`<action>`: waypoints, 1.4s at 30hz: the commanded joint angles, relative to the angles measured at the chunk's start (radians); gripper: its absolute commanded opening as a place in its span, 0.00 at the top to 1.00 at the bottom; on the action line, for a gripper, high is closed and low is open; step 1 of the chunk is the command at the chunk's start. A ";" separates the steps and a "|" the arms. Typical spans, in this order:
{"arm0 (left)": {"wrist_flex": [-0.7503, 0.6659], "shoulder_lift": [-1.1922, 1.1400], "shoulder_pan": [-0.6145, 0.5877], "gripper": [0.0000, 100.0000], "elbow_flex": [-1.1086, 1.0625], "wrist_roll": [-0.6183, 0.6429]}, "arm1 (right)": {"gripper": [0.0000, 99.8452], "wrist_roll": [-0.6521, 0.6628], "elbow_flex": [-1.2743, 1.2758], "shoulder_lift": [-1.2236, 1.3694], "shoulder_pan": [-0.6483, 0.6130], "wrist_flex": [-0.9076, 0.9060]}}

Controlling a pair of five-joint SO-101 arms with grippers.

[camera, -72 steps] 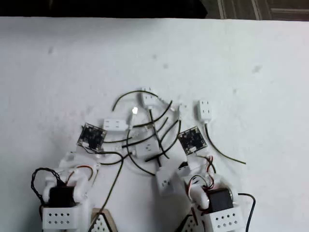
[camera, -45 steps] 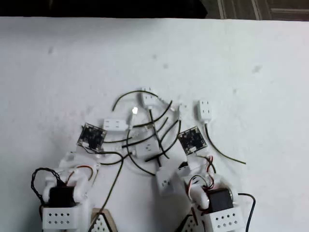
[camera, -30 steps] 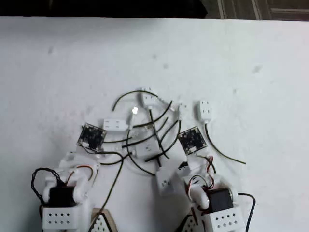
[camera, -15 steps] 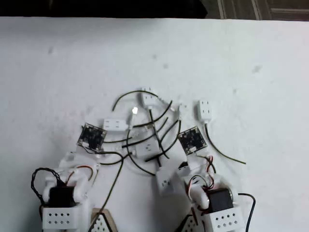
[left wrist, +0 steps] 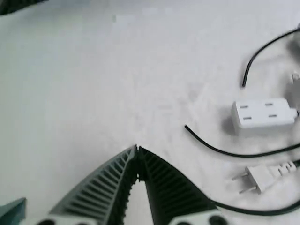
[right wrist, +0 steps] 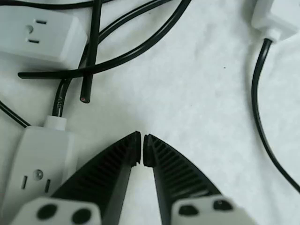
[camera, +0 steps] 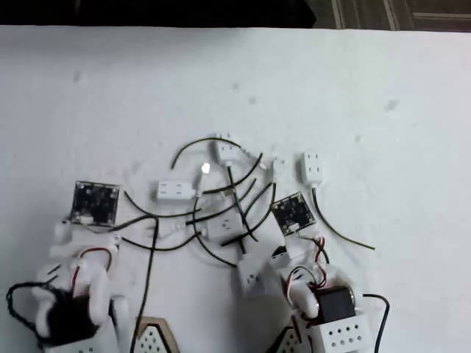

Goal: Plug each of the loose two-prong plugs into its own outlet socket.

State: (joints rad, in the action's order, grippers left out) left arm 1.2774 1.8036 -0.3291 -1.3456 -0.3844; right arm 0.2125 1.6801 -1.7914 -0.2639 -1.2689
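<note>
While its tips are pressed together on nothing, the left claw (left wrist: 137, 158) hangs over bare table (left wrist: 70, 84). One plug (left wrist: 257, 176) lies well apart from it, prongs turned the claw's way, black lead trailing off behind. Farther out than the plug sits a white strip (left wrist: 262, 113), slots facing up, with a loose cord end between strip and claw.

Likewise pinched together and empty, the right claw (right wrist: 141, 149) points at bare cloth. A near socket (right wrist: 36, 166) lies just beside one of its fingers, slots up. The far socket (right wrist: 40, 30) rests ahead of the tips, with crossing cords (right wrist: 136, 44) running by it. From above, the tangle of leads and white blocks lies between the two arms.
</note>
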 commanded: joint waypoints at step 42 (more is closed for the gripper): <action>0.060 -0.987 0.268 0.72 0.723 -0.589 | 0.98 -0.006 0.011 -0.012 -0.001 -0.002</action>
State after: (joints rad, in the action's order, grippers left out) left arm 1.3525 0.9782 -0.1174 -0.7211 -0.9106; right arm 0.2125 1.6801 -1.7914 -0.2639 -1.2689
